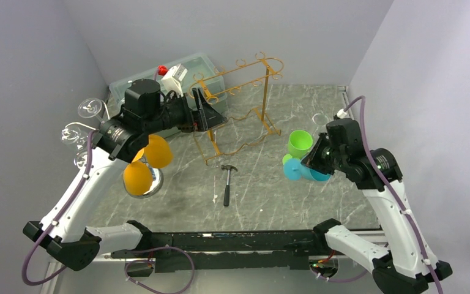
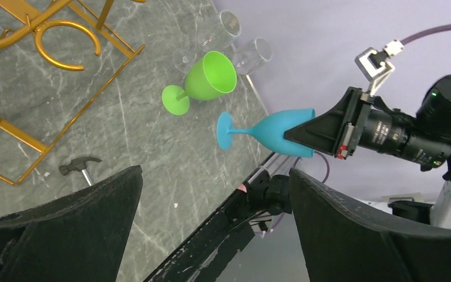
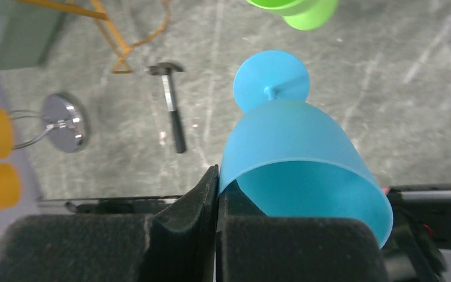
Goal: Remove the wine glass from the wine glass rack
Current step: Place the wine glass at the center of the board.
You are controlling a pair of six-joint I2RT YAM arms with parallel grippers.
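The gold wire wine glass rack [image 1: 238,110] [image 2: 35,35] stands at the back middle of the table, and I see no glass hanging on it. A blue wine glass [image 1: 295,169] [image 3: 293,153] [image 2: 270,132] is held in the air, tipped sideways off the rack at the right. My right gripper [image 1: 311,160] [image 3: 217,194] is shut on its rim, with one finger inside the bowl. My left gripper [image 1: 211,113] [image 2: 214,217] hangs beside the rack's left end, open, with nothing between its fingers.
A green wine glass [image 1: 300,144] [image 2: 208,79] sits just behind the blue one. A small hammer [image 1: 227,180] [image 3: 173,111] lies mid-table. Two orange cups [image 1: 147,165] hang over a chrome disc [image 1: 154,182] at the left. Clear glasses [image 1: 89,109] line the left wall, and a plastic bin [image 1: 159,79] stands behind.
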